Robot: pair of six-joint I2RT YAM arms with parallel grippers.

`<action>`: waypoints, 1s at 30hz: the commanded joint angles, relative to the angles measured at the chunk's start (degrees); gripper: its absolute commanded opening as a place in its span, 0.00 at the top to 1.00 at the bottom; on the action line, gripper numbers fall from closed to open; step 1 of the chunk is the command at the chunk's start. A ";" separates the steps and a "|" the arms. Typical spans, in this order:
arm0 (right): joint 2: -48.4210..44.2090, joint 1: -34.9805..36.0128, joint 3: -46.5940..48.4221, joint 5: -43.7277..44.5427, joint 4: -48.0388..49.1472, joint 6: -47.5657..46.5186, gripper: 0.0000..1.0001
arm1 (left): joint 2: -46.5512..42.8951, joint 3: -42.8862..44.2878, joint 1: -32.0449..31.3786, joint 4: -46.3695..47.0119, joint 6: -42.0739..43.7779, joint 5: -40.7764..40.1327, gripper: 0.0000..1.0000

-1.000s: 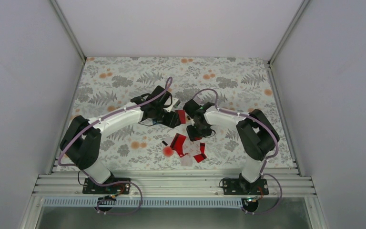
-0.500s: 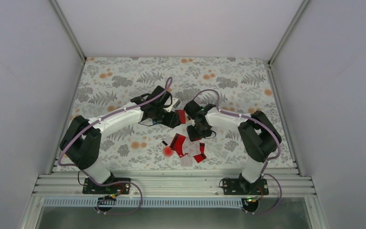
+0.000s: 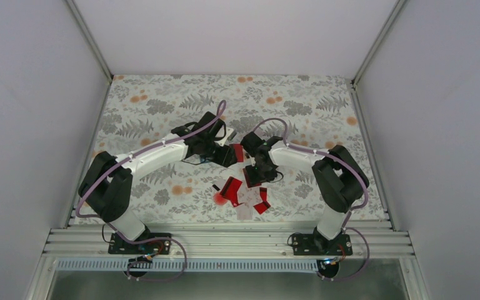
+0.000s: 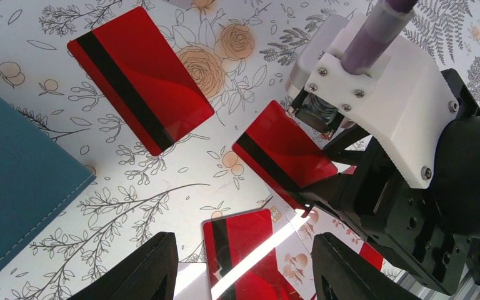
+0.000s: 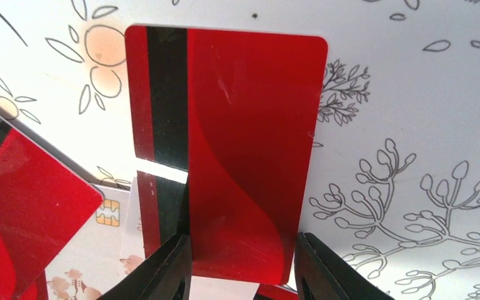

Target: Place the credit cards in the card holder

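The teal card holder point(image 4: 12, 181) lies at the left of the left wrist view; in the top view my left arm hides most of it. My left gripper point(image 4: 244, 244) point(image 3: 225, 156) is open and empty above a flat red card point(image 4: 250, 250) and a white chip card point(image 4: 292, 259). Another red card point(image 4: 140, 78) point(image 3: 238, 152) with a black stripe lies flat beyond the holder. My right gripper point(image 5: 242, 240) point(image 3: 257, 177) is part open over a red striped card point(image 5: 244, 125) point(image 4: 284, 153), tilted up off the mat.
More red and white cards point(image 3: 253, 203) lie in a loose pile near the front middle. A round red blob point(image 3: 220, 198) and a tiny black piece point(image 3: 215, 187) sit left of the pile. The two grippers are close together. Enclosure walls stand at both sides and the back.
My right gripper has hardly moved. The left arm has stayed where it was.
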 commanded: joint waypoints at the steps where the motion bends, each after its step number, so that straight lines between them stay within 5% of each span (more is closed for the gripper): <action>1: -2.55 0.69 1.27 -0.16 -2.49 0.73 0.58 | -1.27 1.20 0.20 0.39 -0.23 0.13 0.45; 3: -2.92 0.69 1.73 -0.81 -2.66 1.09 0.53 | -1.42 1.11 0.24 0.62 -0.36 0.14 0.45; 7: -1.40 0.76 2.84 -2.10 -2.74 1.71 0.25 | -1.52 0.89 0.31 0.94 -0.50 0.15 0.45; 10: 0.38 0.83 3.82 -1.45 -3.27 2.24 0.20 | -1.74 0.91 0.29 0.73 -0.32 0.13 0.45; 30: 9.69 5.60 4.85 4.05 -7.85 10.47 0.36 | -3.88 -2.59 3.12 0.06 2.96 2.26 0.45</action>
